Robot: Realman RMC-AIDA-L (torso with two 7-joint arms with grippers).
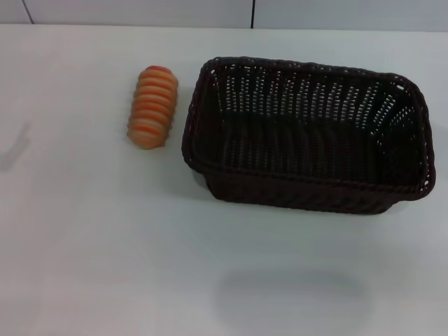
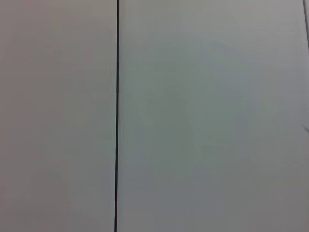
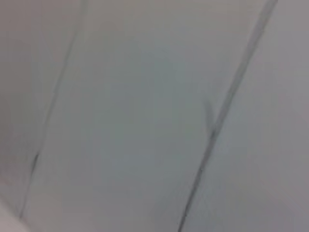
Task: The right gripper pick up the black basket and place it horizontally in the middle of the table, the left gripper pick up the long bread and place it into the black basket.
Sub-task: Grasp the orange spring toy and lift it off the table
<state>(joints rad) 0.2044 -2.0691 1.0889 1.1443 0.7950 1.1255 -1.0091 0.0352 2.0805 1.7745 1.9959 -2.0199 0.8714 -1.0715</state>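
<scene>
White laminate, plain and flat, makes up the table (image 1: pixel 105 266) that fills most of the head view; its near part carries only a soft grey shadow. Farther in, right of centre, stands the black basket (image 1: pixel 308 189), a large rectangular dark brown-black woven wicker container with a braided rim and openwork sides. It sits upright on its base with its long side running across the view, and nothing lies inside it. Just beside its left short end, apart from it by a narrow strip of tabletop, lies the long bread (image 1: pixel 152 106), a small oblong orange toy loaf with pale cream cross stripes and rounded ends. The loaf's length runs away from the robot, roughly square to the basket's long side, and its far end tilts slightly to the right. Beyond both, the table's far edge meets pale wall panels (image 1: pixel 140 10) split by dark seams.

Neither the left gripper nor the right gripper shows in any view, so how far their fingers stand apart cannot be told, nor whether they hold anything. The left wrist view shows a pale panel with one thin dark vertical line (image 2: pixel 117 116); the right wrist view shows pale panels crossed by slanting grey seams (image 3: pixel 227 111).
</scene>
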